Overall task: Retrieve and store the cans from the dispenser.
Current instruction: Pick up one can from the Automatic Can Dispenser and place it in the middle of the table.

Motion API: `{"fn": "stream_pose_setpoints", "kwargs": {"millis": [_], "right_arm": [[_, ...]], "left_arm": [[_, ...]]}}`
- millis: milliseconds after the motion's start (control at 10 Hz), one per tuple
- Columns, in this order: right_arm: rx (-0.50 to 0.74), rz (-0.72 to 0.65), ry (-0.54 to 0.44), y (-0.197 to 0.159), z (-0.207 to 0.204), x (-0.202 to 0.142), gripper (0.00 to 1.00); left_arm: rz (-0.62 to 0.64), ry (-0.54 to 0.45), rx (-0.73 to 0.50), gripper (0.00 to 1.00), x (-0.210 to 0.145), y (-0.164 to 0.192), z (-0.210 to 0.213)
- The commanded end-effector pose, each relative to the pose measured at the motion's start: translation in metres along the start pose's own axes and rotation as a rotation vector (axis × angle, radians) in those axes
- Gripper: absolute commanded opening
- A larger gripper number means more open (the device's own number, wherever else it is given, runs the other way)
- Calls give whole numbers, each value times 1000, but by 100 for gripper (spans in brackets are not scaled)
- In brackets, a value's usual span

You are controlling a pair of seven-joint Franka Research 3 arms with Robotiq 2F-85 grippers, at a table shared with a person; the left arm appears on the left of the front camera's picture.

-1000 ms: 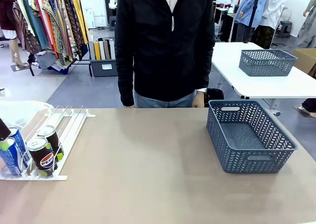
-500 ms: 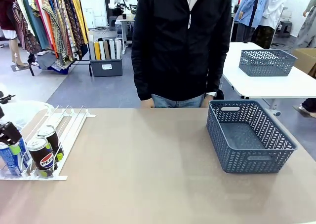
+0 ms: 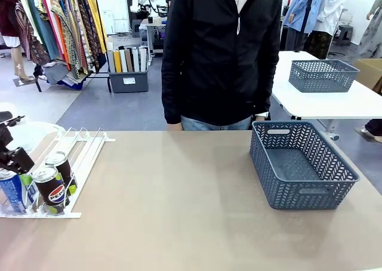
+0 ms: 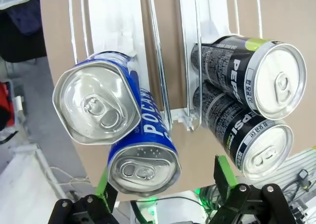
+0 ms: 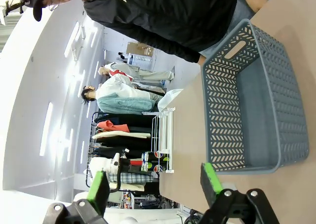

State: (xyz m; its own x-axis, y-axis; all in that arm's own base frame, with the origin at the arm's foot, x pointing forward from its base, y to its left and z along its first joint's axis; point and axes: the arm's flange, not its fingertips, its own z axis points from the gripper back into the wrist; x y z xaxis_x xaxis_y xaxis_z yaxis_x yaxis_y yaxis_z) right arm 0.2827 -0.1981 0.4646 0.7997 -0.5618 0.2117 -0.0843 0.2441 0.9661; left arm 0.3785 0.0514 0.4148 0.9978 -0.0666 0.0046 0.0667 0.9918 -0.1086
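The white dispenser [image 3: 83, 148] lies at the table's far left, with several cans at its low end. Two black Pepsi cans [image 3: 51, 190] stand one behind the other in one lane, and blue cans [image 3: 12, 190] fill the lane beside it. My left gripper [image 3: 18, 166] hovers open just above the blue cans. In the left wrist view the nearer blue can [image 4: 143, 167] sits between the spread green-padded fingers [image 4: 222, 172], untouched. Behind it is a dented blue can [image 4: 96, 105], and the black cans [image 4: 256, 73] lie to the right. My right gripper [image 5: 154, 184] hangs open and holds nothing, above the table near the basket [image 5: 256, 100].
A grey-blue mesh basket [image 3: 301, 163] stands at the table's right. A person in a black jacket [image 3: 221, 50] stands at the far edge, hands down. Bare table surface [image 3: 179, 199] stretches between rack and basket. Another basket sits on a white table behind.
My left gripper has come further into view from the left edge and now sits over the blue cans. The person has stepped to the right. The cans have not moved.
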Motion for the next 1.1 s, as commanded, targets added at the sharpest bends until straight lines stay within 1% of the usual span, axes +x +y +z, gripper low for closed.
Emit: {"fn": "stream_pose_setpoints", "kwargs": {"millis": [0, 300, 400, 500, 600, 700, 1000], "right_arm": [[9, -5, 1, 2, 1, 0, 100], [9, -5, 1, 2, 1, 0, 100], [9, -5, 1, 2, 1, 0, 100], [9, -5, 1, 2, 1, 0, 100], [9, -5, 1, 2, 1, 0, 100], [9, -5, 1, 2, 1, 0, 100], [9, -5, 1, 2, 1, 0, 100]], "left_arm": [[34, -8, 6, 100, 5, -1, 1], [71, -43, 20, 100, 7, 1, 3], [86, -31, 26, 100, 9, 3, 1], [88, -23, 43, 59, 10, 4, -1], [88, 0, 46, 2, 11, 4, -2], [87, 12, 52, 0, 12, 5, -3], [99, 4, 58, 0, 16, 6, -3]]}}
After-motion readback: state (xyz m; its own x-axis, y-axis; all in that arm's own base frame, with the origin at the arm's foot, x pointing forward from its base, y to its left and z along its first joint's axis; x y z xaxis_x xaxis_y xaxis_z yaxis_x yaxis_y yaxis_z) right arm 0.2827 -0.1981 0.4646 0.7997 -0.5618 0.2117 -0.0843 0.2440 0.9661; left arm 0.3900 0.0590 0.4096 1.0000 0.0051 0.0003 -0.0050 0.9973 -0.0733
